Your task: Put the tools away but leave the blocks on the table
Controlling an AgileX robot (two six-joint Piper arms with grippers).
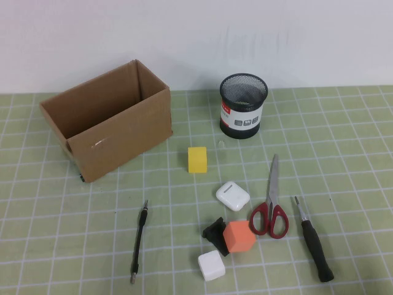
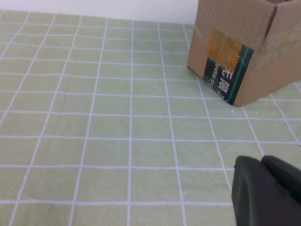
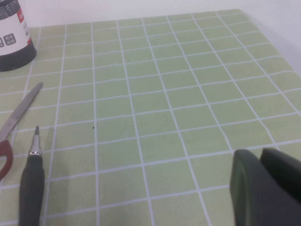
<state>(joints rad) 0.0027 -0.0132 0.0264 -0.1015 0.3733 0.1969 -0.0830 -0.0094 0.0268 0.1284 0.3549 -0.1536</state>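
Note:
In the high view the red-handled scissors [image 1: 270,209] lie at the front right, with the black-handled screwdriver [image 1: 314,241] to their right. The thin black pen-like tool [image 1: 139,241] lies at the front left. The yellow cube [image 1: 198,159] sits mid-table. The orange cube [image 1: 239,236], white cube [image 1: 212,266] and black piece [image 1: 215,232] cluster at the front. Neither arm shows in the high view. My left gripper [image 2: 261,162] is shut and empty over bare mat near the box. My right gripper [image 3: 261,155] is shut and empty, right of the screwdriver [image 3: 32,183] and scissors [image 3: 21,110].
An open cardboard box [image 1: 110,120] stands at the back left and also shows in the left wrist view [image 2: 244,52]. A black mesh pen holder [image 1: 243,106] stands at the back centre. A white rounded case [image 1: 233,196] lies between the yellow cube and the scissors. The green grid mat [image 1: 344,135] covers the table.

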